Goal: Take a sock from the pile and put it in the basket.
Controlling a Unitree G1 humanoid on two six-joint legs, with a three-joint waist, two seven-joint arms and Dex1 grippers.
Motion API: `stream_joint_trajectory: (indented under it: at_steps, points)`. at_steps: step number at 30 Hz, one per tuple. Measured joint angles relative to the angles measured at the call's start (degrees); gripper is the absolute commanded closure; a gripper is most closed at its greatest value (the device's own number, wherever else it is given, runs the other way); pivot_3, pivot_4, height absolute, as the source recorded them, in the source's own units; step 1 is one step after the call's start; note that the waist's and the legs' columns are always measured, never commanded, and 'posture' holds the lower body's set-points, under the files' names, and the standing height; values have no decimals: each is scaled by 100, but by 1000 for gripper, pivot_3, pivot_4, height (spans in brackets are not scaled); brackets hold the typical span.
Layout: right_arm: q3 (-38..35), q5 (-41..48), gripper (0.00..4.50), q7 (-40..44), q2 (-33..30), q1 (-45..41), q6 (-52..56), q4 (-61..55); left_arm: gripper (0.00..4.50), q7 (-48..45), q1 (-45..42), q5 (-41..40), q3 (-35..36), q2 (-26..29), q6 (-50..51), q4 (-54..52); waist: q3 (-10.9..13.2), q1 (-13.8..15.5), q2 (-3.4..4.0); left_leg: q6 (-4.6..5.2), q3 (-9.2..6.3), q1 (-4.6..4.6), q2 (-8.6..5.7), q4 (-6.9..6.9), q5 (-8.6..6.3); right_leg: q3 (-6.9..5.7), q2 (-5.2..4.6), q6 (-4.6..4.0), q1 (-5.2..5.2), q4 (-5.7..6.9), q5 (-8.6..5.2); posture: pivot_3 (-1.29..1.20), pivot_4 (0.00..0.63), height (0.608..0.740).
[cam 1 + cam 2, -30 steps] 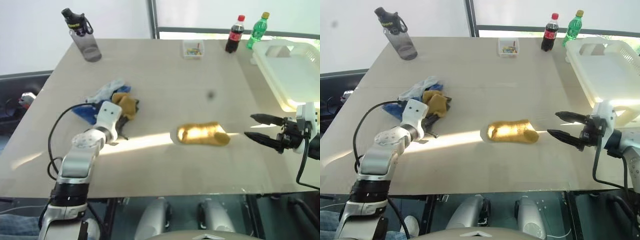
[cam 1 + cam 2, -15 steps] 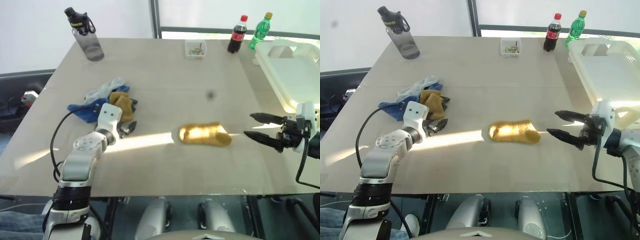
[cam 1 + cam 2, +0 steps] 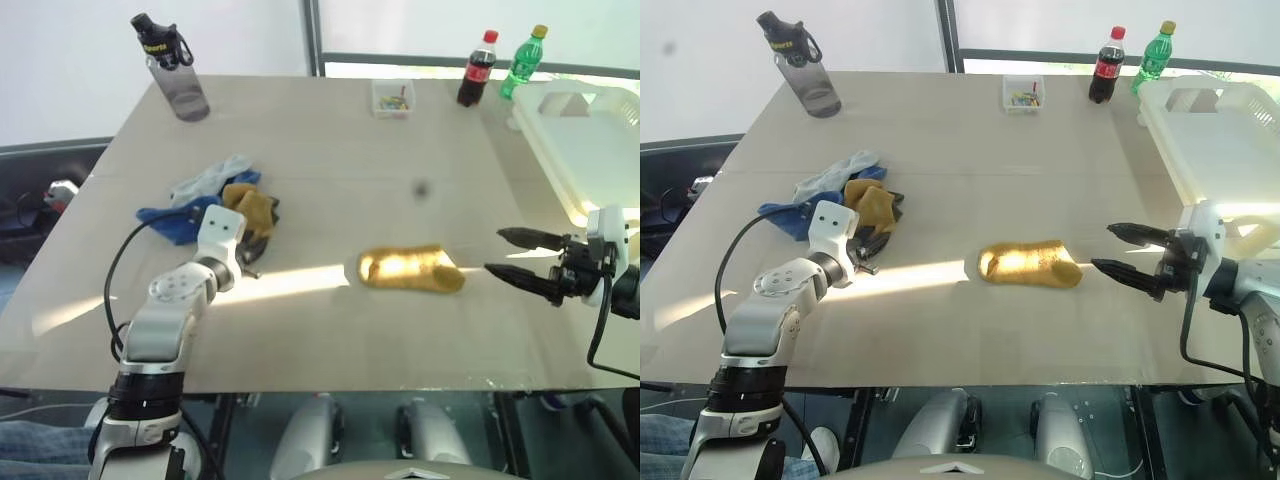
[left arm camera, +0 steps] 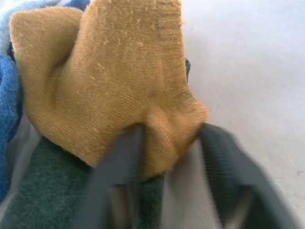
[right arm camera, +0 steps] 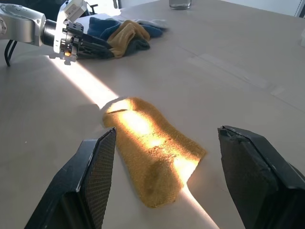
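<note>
The pile (image 3: 215,200) lay on the table (image 3: 330,150), well to the left of the lone mustard sock (image 3: 410,270) that sat flat near the table's middle front in a strip of sunlight. The pile showed a blue sock, a pale one, a dark green one and a second mustard sock (image 4: 109,81).

The left gripper (image 3: 248,258) was at the near edge of the pile, its two fingers (image 4: 119,171) pinched narrowly on a fold of the pile's mustard sock; in the left wrist view the fold bulged between the fingers, with dark green fabric under it.

The right gripper (image 3: 520,255) hovered to the right of the lone sock, apart from it, its jaws spread wide and holding nothing; the right wrist view showed the lone sock lying between and beyond its fingers (image 5: 90,176).

The basket (image 3: 590,140) stood to the right of the lone sock, at the table's right edge, beyond the right gripper. No sock could be seen in it.

Far behind the lone sock stood a small clear box (image 3: 391,98) of coloured bits, a dark cola bottle (image 3: 472,70) with a red cap and red label, and a green bottle (image 3: 521,62) with a yellow cap. A grey water bottle (image 3: 172,68) with a black lid stood beyond the pile; yellow lettering ran round its neck, too small to read. The labels on the other bottles could not be read either.
</note>
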Motion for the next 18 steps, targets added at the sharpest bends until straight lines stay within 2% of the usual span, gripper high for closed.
stream_joint_trajectory:
  at_steps: [12, 18]
  points:
    - [6, -19, 957, -55, 55, -6, 0, 0, 4416, -53, 1, 123, -47, 95, -288, 0, 0, 0, -1, 0, 0, -1, 0, -1, 0, 0, -1, 0, 0, -2, 0, 0, 150, 740]
    - [21, -53, 957, -62, 66, -97, -7, 11, 4416, -50, -390, 103, -93, -54, -236, -8, 1, 7, -1, 0, 0, -2, -2, -1, 0, -1, -1, 0, 0, -1, 0, 0, 150, 740]
